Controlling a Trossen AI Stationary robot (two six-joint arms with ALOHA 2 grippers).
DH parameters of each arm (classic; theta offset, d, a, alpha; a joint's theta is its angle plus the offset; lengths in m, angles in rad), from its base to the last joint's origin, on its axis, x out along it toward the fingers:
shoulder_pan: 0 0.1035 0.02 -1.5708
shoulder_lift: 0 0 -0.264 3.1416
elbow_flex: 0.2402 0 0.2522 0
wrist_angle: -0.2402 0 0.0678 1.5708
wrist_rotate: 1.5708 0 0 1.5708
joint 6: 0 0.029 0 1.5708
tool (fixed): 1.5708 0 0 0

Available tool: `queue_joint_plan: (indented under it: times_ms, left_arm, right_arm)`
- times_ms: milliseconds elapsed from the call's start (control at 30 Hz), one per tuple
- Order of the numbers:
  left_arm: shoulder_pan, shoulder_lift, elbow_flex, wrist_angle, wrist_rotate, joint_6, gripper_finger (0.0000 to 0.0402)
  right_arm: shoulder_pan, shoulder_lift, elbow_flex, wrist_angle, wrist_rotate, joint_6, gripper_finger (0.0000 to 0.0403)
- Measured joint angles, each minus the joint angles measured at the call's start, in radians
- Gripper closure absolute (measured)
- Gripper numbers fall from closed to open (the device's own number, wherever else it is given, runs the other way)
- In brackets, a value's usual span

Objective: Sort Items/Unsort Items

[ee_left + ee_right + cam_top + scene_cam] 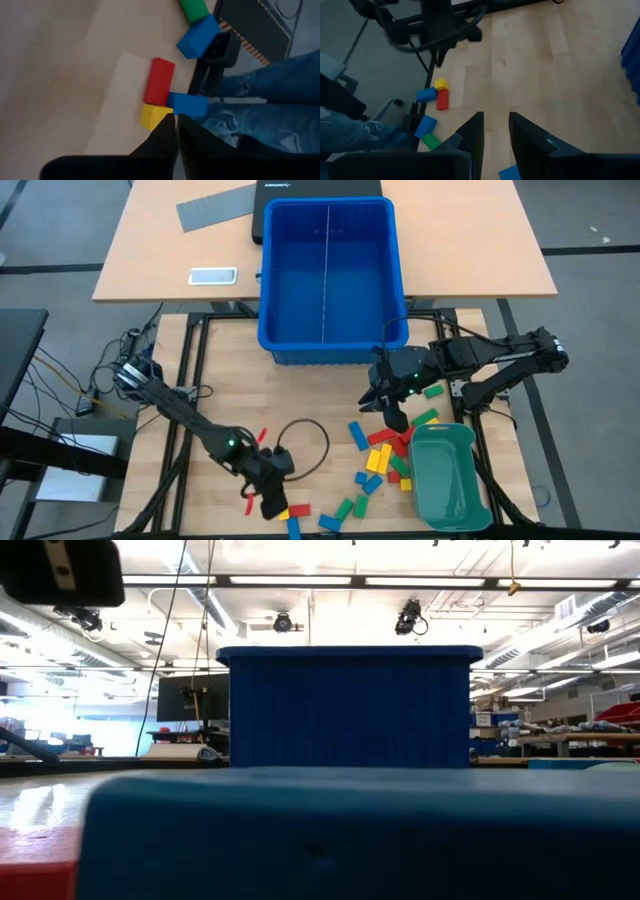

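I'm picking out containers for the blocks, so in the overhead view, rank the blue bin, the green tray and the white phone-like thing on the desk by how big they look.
Largest to smallest in the high view:
1. blue bin
2. green tray
3. white phone-like thing
The bin stands taller, nearer the camera, so it may look slightly bigger than it is, but the order is clear.

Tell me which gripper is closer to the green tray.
Right. The right gripper hovers just beside the green tray's upper-left corner; the left gripper is well across the table near the front edge.
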Motion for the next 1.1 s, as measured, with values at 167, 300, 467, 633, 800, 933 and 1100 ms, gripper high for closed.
queue_joint_plan:
  times_ms: [167, 300, 467, 633, 800, 933, 1100]
  left_arm:
    - [-0.024, 0.060, 0.000, 0.115, 0.086, -0.003, 0.0332]
    - [-0.057, 0.101, 0.001, 0.254, 0.183, 0.006, 0.0325]
    - [-0.084, 0.155, 0.001, 0.293, 0.186, -0.029, 0.0349]
    - [-0.092, 0.202, 0.001, 0.283, 0.185, -0.061, 0.0384]
    - [-0.084, 0.211, 0.001, 0.186, 0.117, -0.097, 0.0397]
    - [-0.063, 0.211, 0.001, 0.068, 0.076, -0.098, 0.0398]
    - [-0.019, 0.203, 0.016, -0.033, 0.050, -0.063, 0.0400]
  right_arm:
    - [0.000, 0.004, 0.000, -0.006, 0.000, 0.000, 0.0308]
    - [0.000, 0.004, 0.000, -0.006, 0.000, 0.000, 0.0311]
    - [0.000, 0.004, 0.000, -0.006, 0.001, 0.000, 0.0312]
    - [0.000, 0.004, 0.000, -0.006, 0.001, -0.001, 0.0312]
    - [0.000, 0.004, 0.000, -0.002, 0.001, 0.000, 0.0314]
    - [0.000, 0.004, 0.000, -0.002, 0.001, 0.000, 0.0314]
    - [0.000, 0.004, 0.000, -0.002, 0.001, 0.026, 0.0314]
